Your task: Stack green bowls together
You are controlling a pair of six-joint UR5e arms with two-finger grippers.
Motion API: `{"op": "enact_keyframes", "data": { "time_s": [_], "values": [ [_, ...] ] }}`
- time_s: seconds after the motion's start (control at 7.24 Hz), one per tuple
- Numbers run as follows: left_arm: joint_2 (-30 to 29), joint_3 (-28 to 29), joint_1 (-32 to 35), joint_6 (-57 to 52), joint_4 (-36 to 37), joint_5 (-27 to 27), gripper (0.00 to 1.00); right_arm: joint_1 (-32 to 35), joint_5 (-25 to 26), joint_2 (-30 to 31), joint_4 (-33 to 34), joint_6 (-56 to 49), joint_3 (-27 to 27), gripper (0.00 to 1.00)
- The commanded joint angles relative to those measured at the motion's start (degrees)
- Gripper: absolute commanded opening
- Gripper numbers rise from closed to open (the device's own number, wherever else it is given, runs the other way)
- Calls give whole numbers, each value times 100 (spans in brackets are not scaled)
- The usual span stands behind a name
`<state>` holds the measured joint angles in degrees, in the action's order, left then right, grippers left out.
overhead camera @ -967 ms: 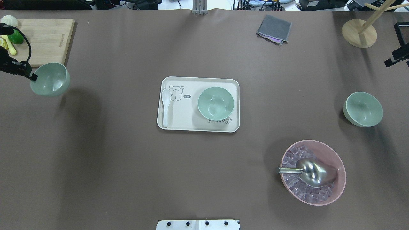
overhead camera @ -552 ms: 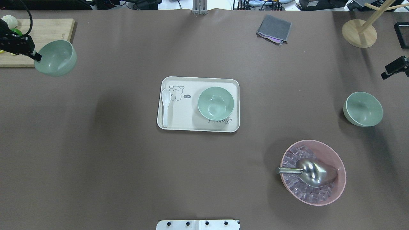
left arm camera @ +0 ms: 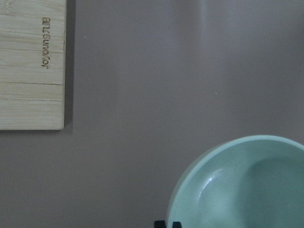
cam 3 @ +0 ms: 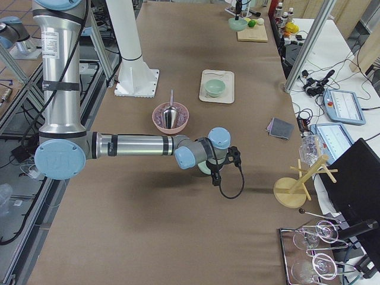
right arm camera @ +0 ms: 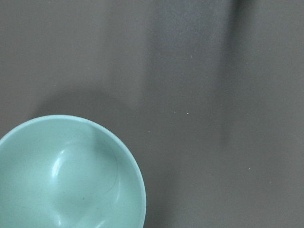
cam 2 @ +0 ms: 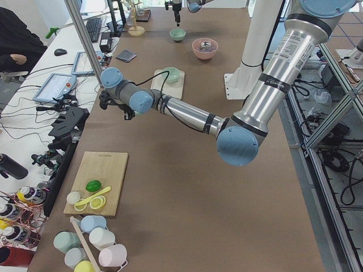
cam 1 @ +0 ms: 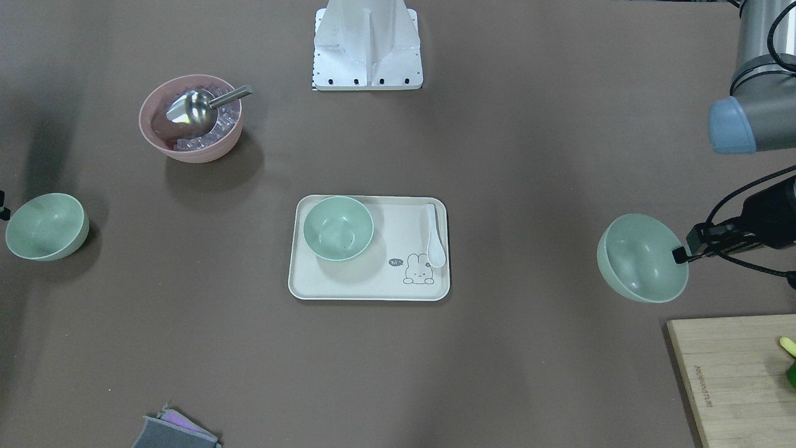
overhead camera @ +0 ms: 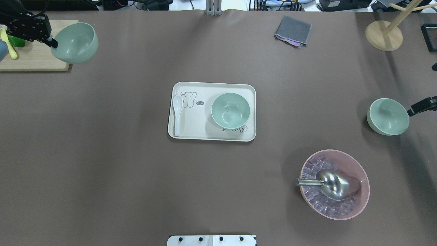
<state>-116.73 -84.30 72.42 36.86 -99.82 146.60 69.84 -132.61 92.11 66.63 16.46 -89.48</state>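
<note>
Brown matting covers the long table [overhead camera: 102, 153]; a white side bench [cam 2: 42, 65] strewn with cables runs along it. The left arm stretches high toward the table's end. Its left gripper [overhead camera: 54, 43] pinches the rim of the 1st green bowl [overhead camera: 76, 42], held tilted off the table by the corner of a wooden cutting board [overhead camera: 34, 63]. The right gripper [overhead camera: 414, 110] hangs just beside the rim of the 2nd green bowl [overhead camera: 387, 116], which stands on the table; how wide its jaws are I cannot tell. The 3rd green bowl [overhead camera: 230, 110] sits on a cream tray [overhead camera: 211, 136] mid-table, with a white spoon [overhead camera: 177, 114] alongside. A pink bowl [overhead camera: 362, 172] holding a metal scoop [overhead camera: 336, 184] stands near the 2nd. A grey cloth [overhead camera: 293, 30] lies well apart.
</note>
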Motion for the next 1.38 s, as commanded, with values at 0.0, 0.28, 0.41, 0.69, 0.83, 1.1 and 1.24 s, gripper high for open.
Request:
{"op": "enact_keyframes", "data": {
  "time_s": [0.0,0.28,0.41,0.69,0.83,1.1,1.24],
  "values": [
    [-226,2,-235,494,-20,-9,0,-163,7,-44,-62,191,18,94],
    [-402,-59,-500,856,-55,-131,0,-233,-2,-272,-70,619,166,90],
    [-560,-173,-875,1363,-64,-271,0,-243,-2,-282,-79,622,272,90],
    [-972,-209,-1377,2128,-125,-534,0,-243,-19,-291,-71,622,290,90],
    [-1027,-192,-1502,2324,-256,-649,0,-243,-19,-282,-71,630,273,63],
    [-1019,-200,-1529,2326,-292,-650,0,-252,-11,-264,-80,622,273,9],
    [-1019,-200,-1529,2326,-292,-650,0,-286,-11,-255,-80,622,273,8]
  ]
}}
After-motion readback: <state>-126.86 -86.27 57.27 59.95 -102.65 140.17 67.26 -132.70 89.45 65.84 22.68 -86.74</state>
